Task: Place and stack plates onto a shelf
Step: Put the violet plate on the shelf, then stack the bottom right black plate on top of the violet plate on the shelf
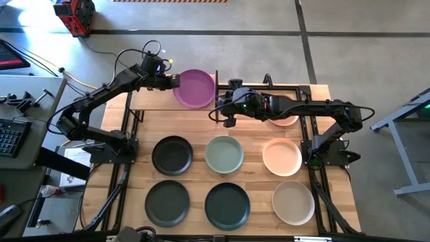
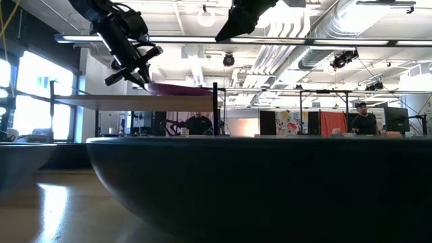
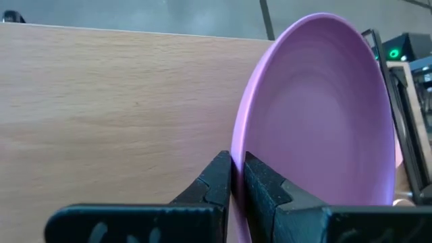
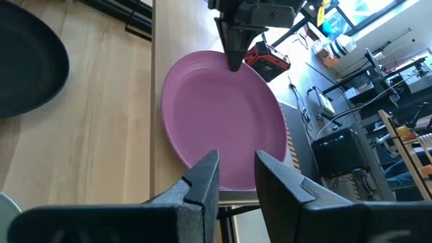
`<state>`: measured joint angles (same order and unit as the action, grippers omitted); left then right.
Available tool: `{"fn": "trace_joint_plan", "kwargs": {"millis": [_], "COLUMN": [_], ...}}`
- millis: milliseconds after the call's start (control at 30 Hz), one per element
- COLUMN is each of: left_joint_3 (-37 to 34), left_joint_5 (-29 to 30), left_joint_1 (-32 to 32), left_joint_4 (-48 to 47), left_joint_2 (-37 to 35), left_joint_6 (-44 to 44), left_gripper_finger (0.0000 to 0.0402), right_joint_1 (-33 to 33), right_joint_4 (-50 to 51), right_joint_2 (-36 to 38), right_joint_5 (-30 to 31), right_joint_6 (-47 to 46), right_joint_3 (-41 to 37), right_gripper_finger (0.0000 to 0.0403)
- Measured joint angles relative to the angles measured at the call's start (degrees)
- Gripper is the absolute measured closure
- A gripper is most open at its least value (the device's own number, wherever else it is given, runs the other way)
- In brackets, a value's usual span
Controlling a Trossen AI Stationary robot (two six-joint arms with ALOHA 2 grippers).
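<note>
Jaws of the left gripper (image 3: 231,177) pinched thin on the rim of the purple plate (image 1: 195,88), two dark angular fingers (image 3: 213,181) either side of the raised edge. Plate matte, round, shallow, faint concentric rings on its inner face; held over the right end of the shelf (image 1: 151,98), its far edge overhanging the panel's back edge. From table height the plate shows as a thin purple sliver just above the shelf top; contact with the panel cannot be told. Shelf a flat pale-wood board, fine straight grain, carried on thin black metal posts at the back of the table.

Right gripper (image 4: 235,177) just beyond the plate's other side, pointed at it, jaws apart with a narrow gap, nothing between them, clear of the rim. Beneath the right arm, a peach plate (image 1: 283,120) partly hidden.

On the slatted wooden tabletop (image 1: 195,175), six more plates lie flat in two rows of three, well apart from each other. Back row: black plate (image 1: 172,154), sage green plate (image 1: 224,154), second peach plate (image 1: 281,156). Front row: dark grey plate (image 1: 167,203), another dark plate (image 1: 227,205), beige plate (image 1: 293,202). All same round form, raised rims, dull finish.

Left arm reaches in from the table's left edge, right arm from its right edge, both dark and jointed
</note>
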<state>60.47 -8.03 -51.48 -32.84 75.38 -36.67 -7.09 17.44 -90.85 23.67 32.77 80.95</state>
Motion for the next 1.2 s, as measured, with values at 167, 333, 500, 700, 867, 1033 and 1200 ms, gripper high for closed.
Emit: {"fn": "trace_joint_plan", "kwargs": {"millis": [167, 333, 500, 700, 867, 1033, 1200], "left_joint_3": [0.0, 0.0, 0.0, 0.0, 0.0, 0.0, 0.0], "left_joint_5": [0.0, -1.05, -5.59, -6.49, -6.57, -6.62, -6.82], "left_joint_1": [-0.16, -0.75, -1.07, -1.18, -2.25, -3.73, -4.84], "left_joint_4": [-0.3, -1.61, -1.69, -1.53, -1.53, -1.68, -1.81], "left_joint_2": [0.01, 0.83, 2.61, 3.63, 3.09, 1.43, -1.72], "left_joint_6": [0.82, 0.73, 0.21, -1.62, -1.51, -1.17, -1.2], "left_gripper_finger": [0.0384, 0.0379, 0.0349, 0.0306, 0.0293, 0.0296, 0.0298], "right_joint_1": [0.0, 0.0, 0.0, 0.0, 0.0, 0.0, 0.12], "right_joint_4": [-0.01, -0.01, -0.03, 0.12, 0.82, 1.06, 1.93], "right_joint_2": [0.0, 0.0, 0.0, 0.0, 0.0, 0.0, 0.0], "right_joint_5": [0.01, 0.01, 0.03, 0.03, 0.01, 0.01, -0.46], "right_joint_6": [0.0, -0.01, -0.02, -0.02, -0.02, -1.09, -3.32], "right_joint_3": [0.0, 0.0, 0.0, 0.0, 0.0, 0.0, 0.0], "right_gripper_finger": [0.032, 0.032, 0.032, 0.032, 0.032, 0.032, 0.032]}}
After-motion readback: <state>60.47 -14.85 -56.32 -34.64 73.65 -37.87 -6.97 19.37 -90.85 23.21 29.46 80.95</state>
